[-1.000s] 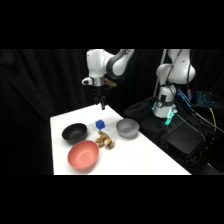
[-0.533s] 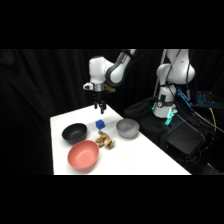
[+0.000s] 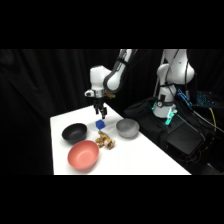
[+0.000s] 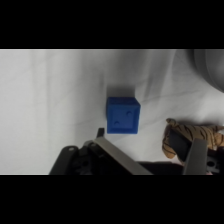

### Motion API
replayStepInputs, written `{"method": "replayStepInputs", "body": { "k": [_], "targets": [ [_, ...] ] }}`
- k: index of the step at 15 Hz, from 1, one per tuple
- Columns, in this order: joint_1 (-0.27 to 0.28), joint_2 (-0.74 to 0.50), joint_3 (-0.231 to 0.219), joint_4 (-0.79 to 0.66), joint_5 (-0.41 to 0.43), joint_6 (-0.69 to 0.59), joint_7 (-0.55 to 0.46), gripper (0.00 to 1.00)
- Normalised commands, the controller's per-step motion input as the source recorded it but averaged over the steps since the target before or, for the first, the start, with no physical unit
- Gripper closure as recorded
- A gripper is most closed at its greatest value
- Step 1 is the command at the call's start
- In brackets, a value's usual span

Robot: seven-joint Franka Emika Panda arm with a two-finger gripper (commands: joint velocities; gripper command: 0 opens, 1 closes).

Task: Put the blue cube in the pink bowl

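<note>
Daylight shows between the two fingers of the end effector (image 3: 101, 114), which hangs released and empty just above the blue cube (image 3: 100, 123) in the side view, apart from it. The cube sits on the white bench (image 3: 140, 155) in the half nearer the far edge, roughly midway between the black bowl (image 3: 74, 132) on one side and the grey bowl (image 3: 127, 128) on the other. Just beside the cube, toward the near edge, lies a tan-brown lumpy object (image 3: 105, 141), and beyond that, closer to the near edge and the black bowl's side, stands the pink bowl (image 3: 83, 154), the largest of the three and with nothing in it. The cube is outside every bowl and well apart from the pink one. In the wrist view the blue cube (image 4: 122, 115) lies flat on the bare bench (image 4: 50, 100), one face showing small dark marks, just ahead of the end effector's (image 4: 147, 147) fingers (image 4: 117, 155), which rise from the bottom edge and spread to either side of it. The tan-brown object (image 4: 192, 137) shows beside the cube, partly hidden by one finger, and the curved rim of the grey bowl (image 4: 210, 65) fills the upper corner of that view.
</note>
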Motion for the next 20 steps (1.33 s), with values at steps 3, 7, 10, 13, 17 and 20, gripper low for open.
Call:
{"method": "replayStepInputs", "body": {
  "k": [3,7,10,13,17,20],
  "targets": [
    [-0.171,0.22,0.156,0.16,0.138,0.17,-0.21,0.00],
    [-0.134,0.27,0.121,0.22,0.103,0.16,-0.01,0.00],
    [-0.164,0.25,0.147,0.24,0.097,0.11,0.03,0.00],
    [-0.139,0.23,0.128,0.23,0.044,0.08,0.05,0.00],
    [-0.077,0.21,0.084,0.23,-0.047,0.06,0.11,0.00],
    [-0.002,0.15,0.003,0.19,-0.139,0.00,0.18,0.29]
  ]
}}
